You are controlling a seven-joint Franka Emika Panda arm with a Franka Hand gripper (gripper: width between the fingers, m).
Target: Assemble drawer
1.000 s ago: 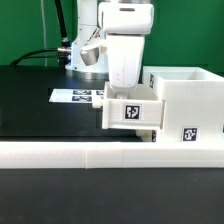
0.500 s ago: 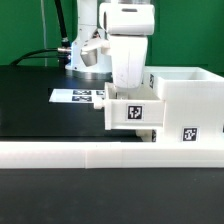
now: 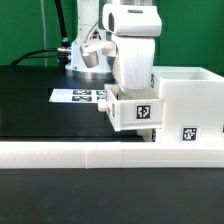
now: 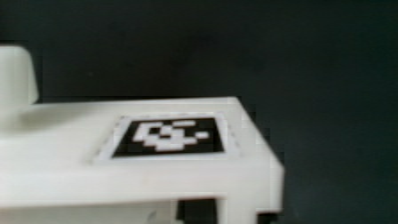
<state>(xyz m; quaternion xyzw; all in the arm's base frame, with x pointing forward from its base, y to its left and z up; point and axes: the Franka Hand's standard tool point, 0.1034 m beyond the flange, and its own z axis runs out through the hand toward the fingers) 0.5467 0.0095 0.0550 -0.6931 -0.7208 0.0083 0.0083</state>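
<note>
The drawer's large white hollow housing stands at the exterior view's right, with a tag on its front. A small white drawer tray with a tag on its face hangs slightly tilted against the housing's left side. My gripper comes down from above and is shut on this tray; the white hand hides the fingers. In the wrist view the tray's tagged face fills the lower left. My gripper shows only as two dark fingertips at the picture's edge, with a white tray wall between them. No second tray is in view.
A long low white rail runs across the front of the black table. The marker board lies flat behind the tray, at the exterior view's left. The arm's base and cables stand at the back.
The gripper and the tray have turned a little in place. The tray now sits slightly tilted.
</note>
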